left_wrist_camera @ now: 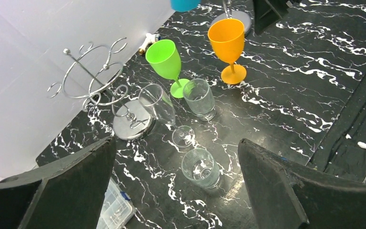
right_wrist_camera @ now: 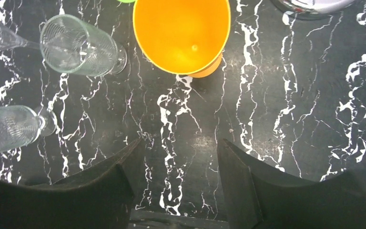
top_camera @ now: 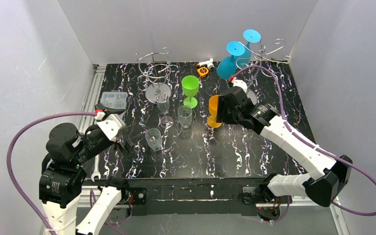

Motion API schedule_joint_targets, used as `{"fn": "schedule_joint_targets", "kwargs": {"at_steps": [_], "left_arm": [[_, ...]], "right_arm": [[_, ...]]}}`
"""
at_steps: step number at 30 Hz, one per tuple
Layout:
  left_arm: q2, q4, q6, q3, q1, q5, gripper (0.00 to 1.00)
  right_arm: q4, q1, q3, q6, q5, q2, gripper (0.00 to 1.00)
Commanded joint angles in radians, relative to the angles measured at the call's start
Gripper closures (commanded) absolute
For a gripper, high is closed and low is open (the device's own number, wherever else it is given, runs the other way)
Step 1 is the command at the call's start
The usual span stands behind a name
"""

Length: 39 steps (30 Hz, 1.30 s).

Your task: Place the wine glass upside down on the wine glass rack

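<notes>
An orange wine glass (top_camera: 214,111) stands upright mid-table; in the right wrist view the orange glass (right_wrist_camera: 182,33) is seen from above, just ahead of the fingers. My right gripper (top_camera: 223,110) (right_wrist_camera: 178,143) is open beside it, with only tabletop between its fingers. The right wine glass rack (top_camera: 267,53) at the back carries two blue glasses (top_camera: 229,62) upside down. An empty left rack (top_camera: 156,73) (left_wrist_camera: 97,76) stands at the back left. My left gripper (top_camera: 127,141) (left_wrist_camera: 176,142) hangs wide open near the table's left front, above a clear tumbler (left_wrist_camera: 201,167).
A green wine glass (top_camera: 190,88) (left_wrist_camera: 166,59), a clear wine glass (top_camera: 164,106) (left_wrist_camera: 159,102) and two clear tumblers (top_camera: 184,116) (top_camera: 153,138) crowd the middle. A clear plastic box (top_camera: 113,100), a wrench (top_camera: 96,175) and a yellow tape measure (top_camera: 203,71) lie around the edges.
</notes>
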State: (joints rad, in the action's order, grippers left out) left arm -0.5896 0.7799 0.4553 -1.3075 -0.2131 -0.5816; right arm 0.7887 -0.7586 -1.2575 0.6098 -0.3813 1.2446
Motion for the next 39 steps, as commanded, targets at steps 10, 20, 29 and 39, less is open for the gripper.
{"fn": "schedule_joint_targets", "kwargs": {"at_steps": [10,20,29,39], "left_arm": [[0.016,0.021,-0.057,0.023,-0.003,0.036,0.01],[0.043,0.036,-0.037,0.086,-0.004,0.015,0.01],[0.030,0.037,-0.060,0.080,-0.003,0.009,0.01],[0.002,0.029,-0.174,0.059,-0.004,0.037,0.01]], "right_arm": [[-0.168,0.004,-0.017,0.023,-0.227,0.033,0.39],[-0.275,0.089,0.038,0.035,-0.207,0.122,0.42],[-0.325,0.102,0.113,0.051,-0.166,0.159,0.60],[-0.269,0.102,0.129,0.018,-0.134,0.028,0.99]]}}
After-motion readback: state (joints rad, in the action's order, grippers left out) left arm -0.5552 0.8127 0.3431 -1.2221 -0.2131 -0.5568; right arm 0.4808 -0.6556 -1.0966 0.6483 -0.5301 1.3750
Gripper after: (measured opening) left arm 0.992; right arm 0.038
